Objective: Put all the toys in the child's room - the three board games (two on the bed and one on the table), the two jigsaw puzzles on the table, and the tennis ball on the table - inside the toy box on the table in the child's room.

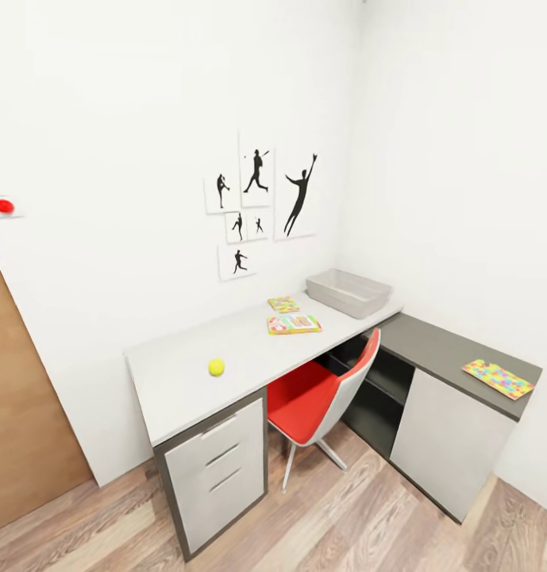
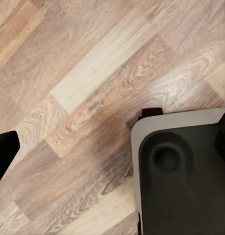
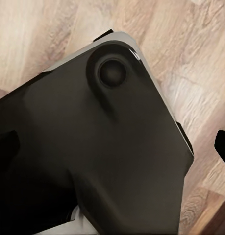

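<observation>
the tennis ball (image 1: 216, 366) lay on the table (image 1: 178, 381), well apart from the toy box (image 1: 348, 291) at the far corner. between them sat a board game (image 1: 294, 323) and a jigsaw puzzle (image 1: 283, 303); another puzzle (image 1: 498, 378) lay on the dark side section. both wrist views looked down at wood floor (image 2: 83, 98) and the robot's dark base (image 3: 92, 147); i cannot tell how either gripper stood.

No readable text anywhere. Board game (image 1: 294, 324) cover on the bench (image 1: 186, 377) has print, too small to resolve. Wall pictures (image 1: 257, 202) are silhouettes only.
</observation>
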You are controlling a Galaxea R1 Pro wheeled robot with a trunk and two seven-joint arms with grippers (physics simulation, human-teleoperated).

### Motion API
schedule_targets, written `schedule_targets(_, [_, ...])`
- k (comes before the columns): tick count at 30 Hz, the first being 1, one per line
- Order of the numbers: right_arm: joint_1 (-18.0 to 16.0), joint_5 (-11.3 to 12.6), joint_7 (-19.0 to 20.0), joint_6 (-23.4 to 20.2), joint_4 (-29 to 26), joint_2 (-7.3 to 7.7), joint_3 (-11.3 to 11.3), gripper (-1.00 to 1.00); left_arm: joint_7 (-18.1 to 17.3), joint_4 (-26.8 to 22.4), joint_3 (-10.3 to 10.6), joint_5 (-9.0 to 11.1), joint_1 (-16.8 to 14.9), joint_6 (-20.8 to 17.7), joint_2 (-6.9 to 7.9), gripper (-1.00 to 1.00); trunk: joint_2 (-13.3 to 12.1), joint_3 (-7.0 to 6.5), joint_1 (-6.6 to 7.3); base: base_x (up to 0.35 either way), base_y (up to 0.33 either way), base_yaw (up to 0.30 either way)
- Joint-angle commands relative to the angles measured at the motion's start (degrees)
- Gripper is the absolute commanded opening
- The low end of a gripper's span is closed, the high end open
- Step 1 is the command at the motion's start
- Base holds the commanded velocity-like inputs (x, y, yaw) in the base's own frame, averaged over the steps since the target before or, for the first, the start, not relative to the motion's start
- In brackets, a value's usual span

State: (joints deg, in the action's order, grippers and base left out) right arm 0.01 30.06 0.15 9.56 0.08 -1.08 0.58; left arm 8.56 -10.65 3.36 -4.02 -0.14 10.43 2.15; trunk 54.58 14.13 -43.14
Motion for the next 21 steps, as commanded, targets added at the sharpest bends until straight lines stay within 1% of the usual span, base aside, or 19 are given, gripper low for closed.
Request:
schedule_targets(1, [-0.01,0.47,0.02,0.21,0.01,0.00,0.11,1.00,0.44,0.01,0.34,-0.44,-0.02,0.10,0.00,1.00,-0.37,-0.13,0.22,0.000,0.000,-0.281])
schedule_targets(7, [-0.01,2.75,0.03,0.32,0.01,-0.06,0.20,1.00,0.48,0.01,0.27,-0.46,-0.01,0.05,0.02,1.00,-2.78,-1.21,1.54,0.000,0.000,-0.281])
schedule_targets(13, [-0.01,3.19,0.03,0.69,0.01,0.19,0.21,1.00,0.49,0.01,0.36,-0.46,-0.01,0.11,-0.02,1.00,-5.19,-2.29,2.86,0.000,0.000,-0.281])
schedule_targets(21, [-0.01,3.30,-0.02,2.51,0.01,0.17,0.18,1.00,0.49,0.01,0.20,-0.46,-0.01,0.12,0.01,1.00,-8.40,-3.72,4.61,0.000,0.000,-0.281])
